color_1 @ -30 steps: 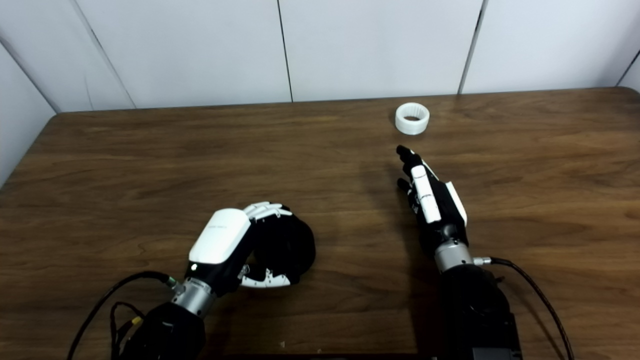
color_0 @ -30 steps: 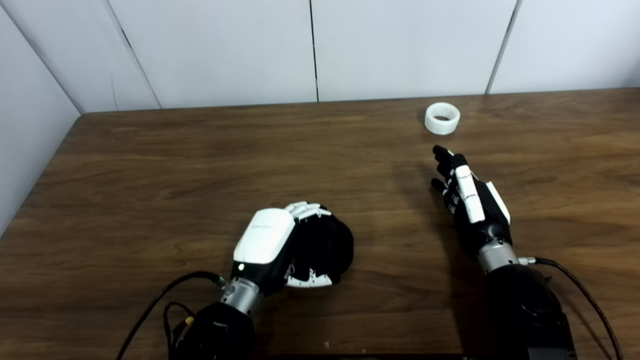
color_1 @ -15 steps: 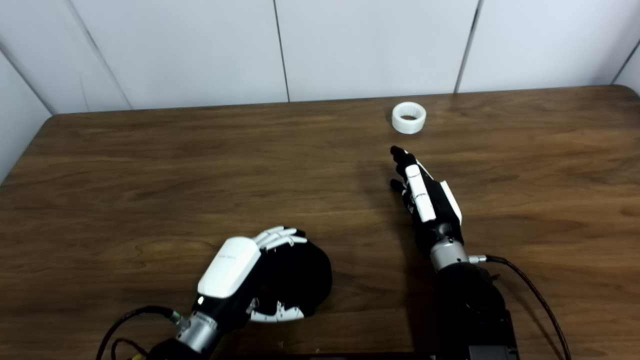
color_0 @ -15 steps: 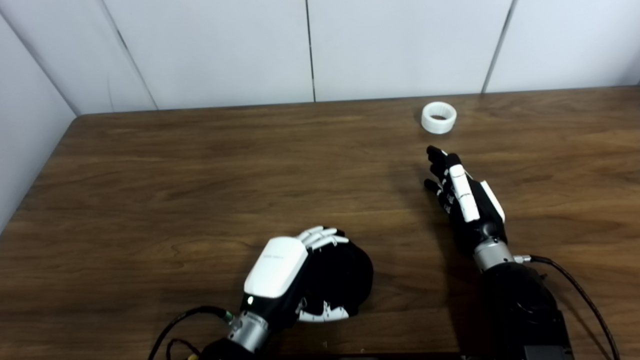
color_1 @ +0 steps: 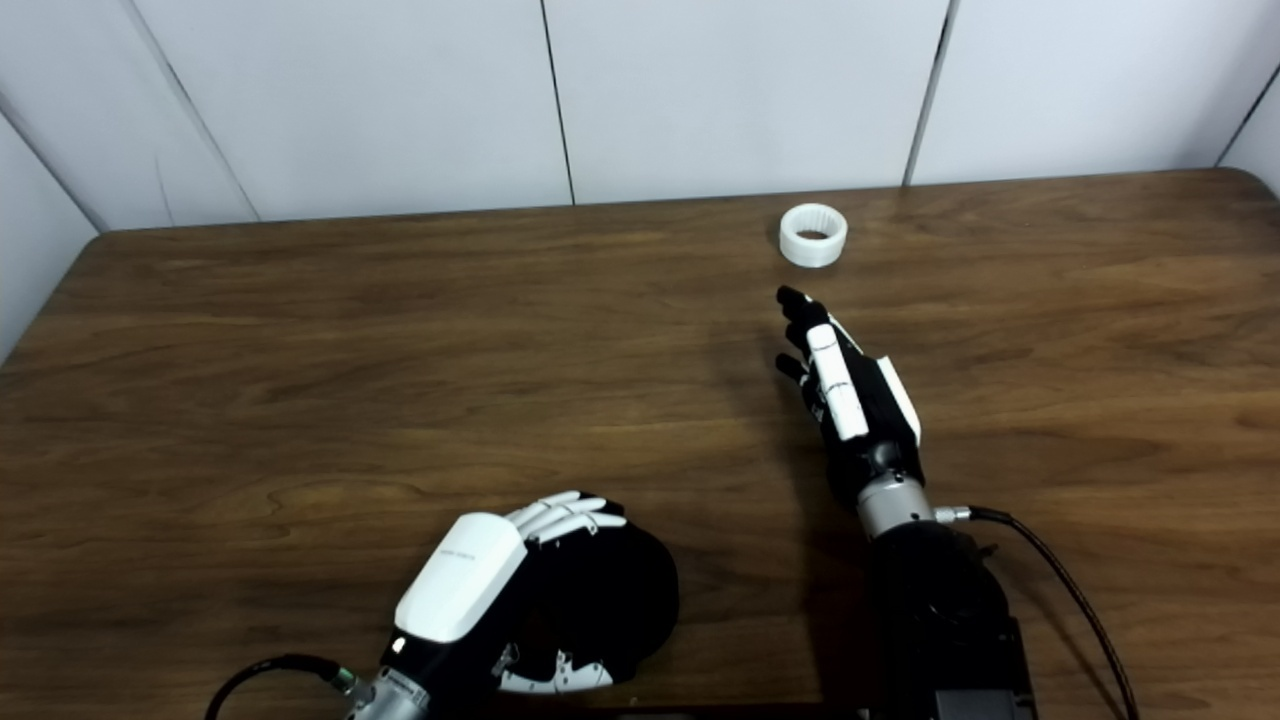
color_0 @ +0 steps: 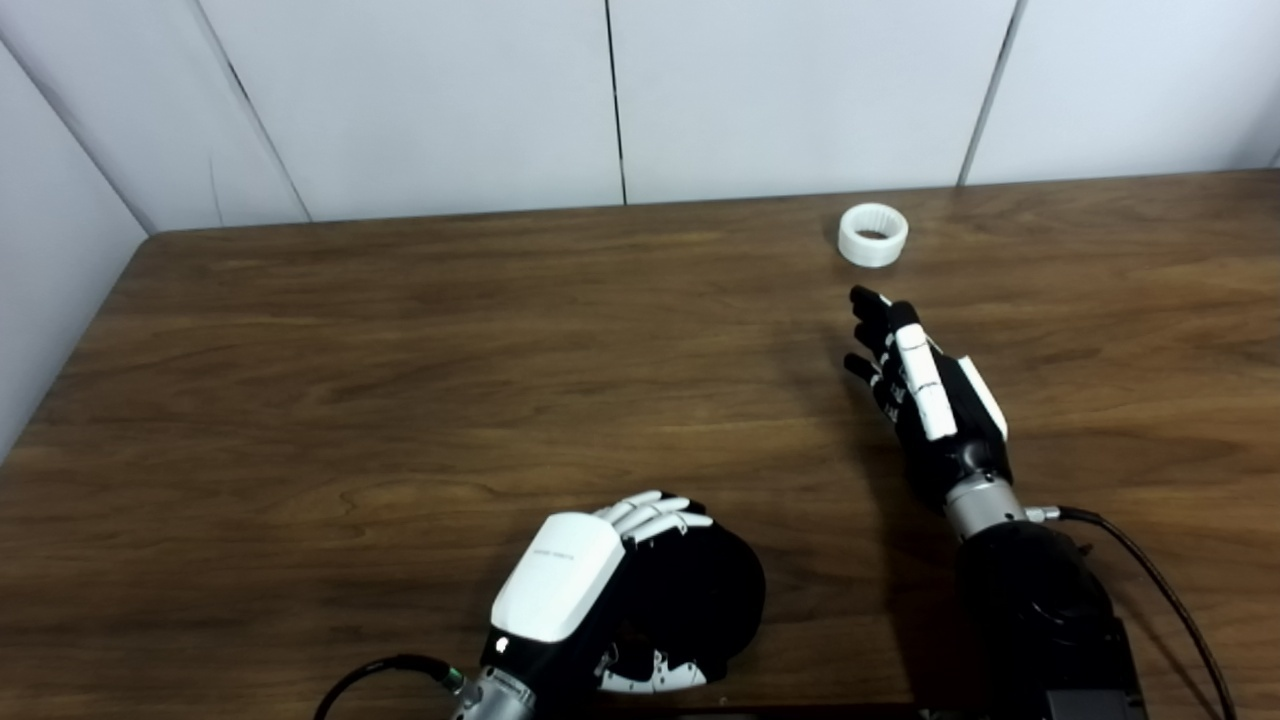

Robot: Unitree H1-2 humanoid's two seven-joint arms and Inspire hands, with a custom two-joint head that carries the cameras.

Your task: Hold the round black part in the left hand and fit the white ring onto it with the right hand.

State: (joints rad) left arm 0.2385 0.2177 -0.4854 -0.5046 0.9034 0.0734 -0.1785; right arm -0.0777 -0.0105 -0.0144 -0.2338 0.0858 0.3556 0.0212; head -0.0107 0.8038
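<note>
My left hand (color_0: 590, 600) is shut on the round black part (color_0: 715, 595) low in the picture, near the table's front edge; fingers curl over its top and the thumb lies under it. The white ring (color_0: 873, 234) stands alone on the wooden table (color_0: 400, 330) at the back right, near the wall. My right hand (color_0: 920, 385) is open, fingers stretched out and pointing at the ring, its fingertips a short way in front of the ring and not touching it.
White wall panels (color_0: 600, 100) close off the table's back edge and left side. A black cable (color_0: 1150, 580) trails from the right wrist toward the lower right. The dark forearm casing (color_0: 1040, 620) fills the lower right.
My left hand with the black part has drawn back toward the front edge and a little right. The right hand has hardly moved. The whole picture has shifted slightly left.
</note>
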